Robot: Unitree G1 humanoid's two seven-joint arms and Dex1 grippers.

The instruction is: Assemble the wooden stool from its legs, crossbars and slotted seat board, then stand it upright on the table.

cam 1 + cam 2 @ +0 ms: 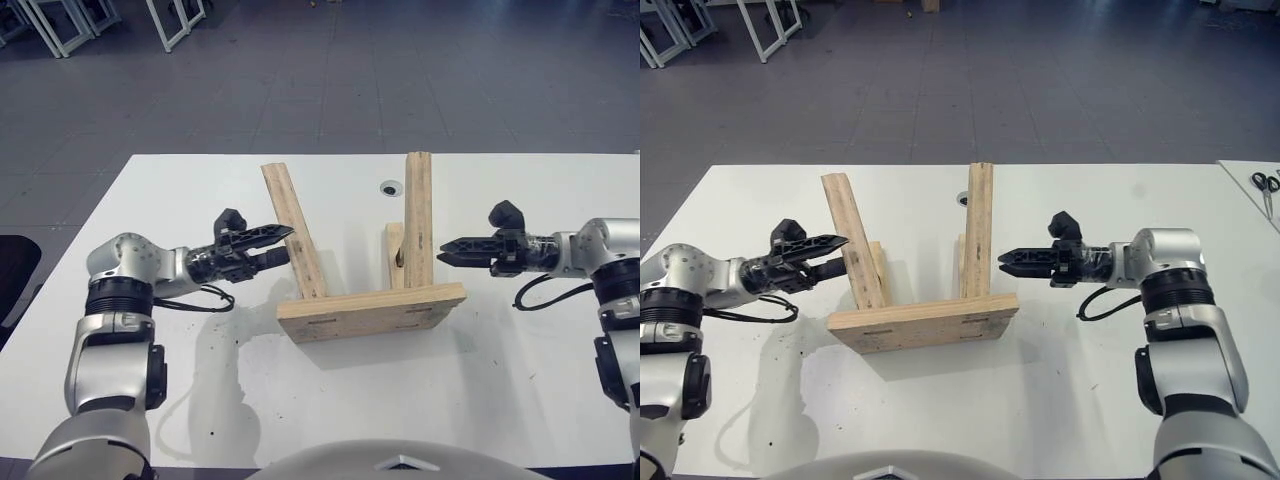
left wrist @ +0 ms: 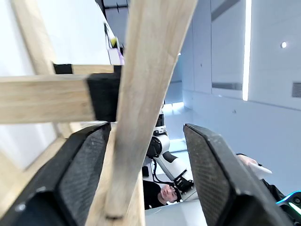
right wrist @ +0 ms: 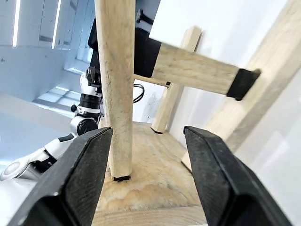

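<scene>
The wooden stool lies on its side in the middle of the white table (image 1: 150,190). Its slotted seat board (image 1: 370,310) stands on edge nearest me, and the legs point away. My left gripper (image 1: 286,244) is open, with its fingers on either side of the left upper leg (image 1: 285,205). The left wrist view shows that leg (image 2: 141,94) between the pads, beside a crossbar (image 2: 42,99). My right gripper (image 1: 442,250) is open at the right upper leg (image 1: 419,215). In the right wrist view, the leg (image 3: 115,80) enters the seat board (image 3: 150,188), and a crossbar (image 3: 193,68) has black ends.
A round cable hole (image 1: 390,187) sits in the table behind the stool. A black cable (image 1: 205,300) hangs in a loop from my left arm. Scissors (image 1: 1265,182) lie on a neighbouring table at the far right. The grey floor beyond holds white frames (image 1: 60,25).
</scene>
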